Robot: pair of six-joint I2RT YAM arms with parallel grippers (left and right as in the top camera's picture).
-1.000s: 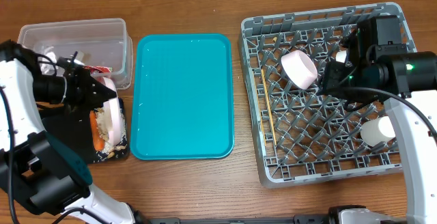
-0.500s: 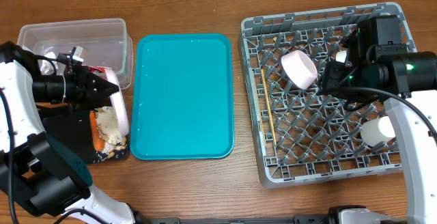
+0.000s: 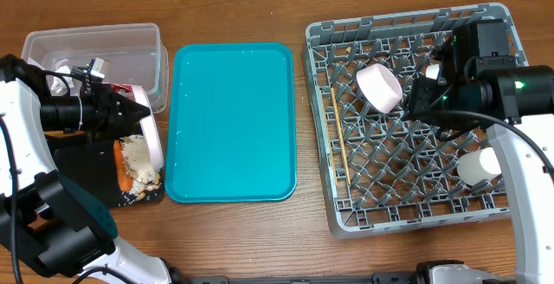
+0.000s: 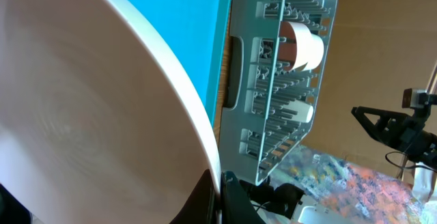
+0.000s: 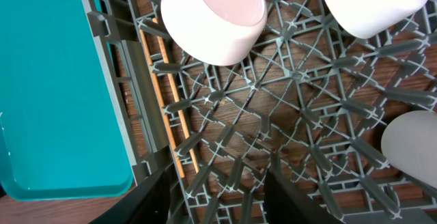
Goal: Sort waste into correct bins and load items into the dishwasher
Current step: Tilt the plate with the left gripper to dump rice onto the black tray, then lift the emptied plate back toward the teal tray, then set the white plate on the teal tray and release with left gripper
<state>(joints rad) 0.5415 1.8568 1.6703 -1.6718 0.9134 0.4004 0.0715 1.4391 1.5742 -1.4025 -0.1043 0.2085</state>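
Note:
My left gripper (image 3: 141, 109) is shut on the rim of a white plate (image 3: 156, 142), which stands almost on edge over the black tray (image 3: 82, 158). In the left wrist view the plate (image 4: 82, 101) fills the left side, with the gripper (image 4: 220, 195) clamped on its rim. Tan food scraps (image 3: 137, 158) and an orange carrot (image 3: 119, 164) lie on the black tray. My right gripper (image 3: 422, 93) hangs open and empty over the grey dish rack (image 3: 407, 215). The rack holds a pink bowl (image 5: 215, 16), a white bowl (image 5: 369, 2), a white cup (image 3: 478, 164) and chopsticks (image 3: 338, 141).
A clear tub (image 3: 95, 41) at the back left holds a whitish scrap (image 3: 61, 63), and a red wrapper (image 3: 130, 87) shows at its front edge. The teal serving tray (image 3: 232, 119) lies between the bins and the rack.
My left gripper has turned the plate more onto its edge, uncovering more scraps on the black tray. The right arm has not moved.

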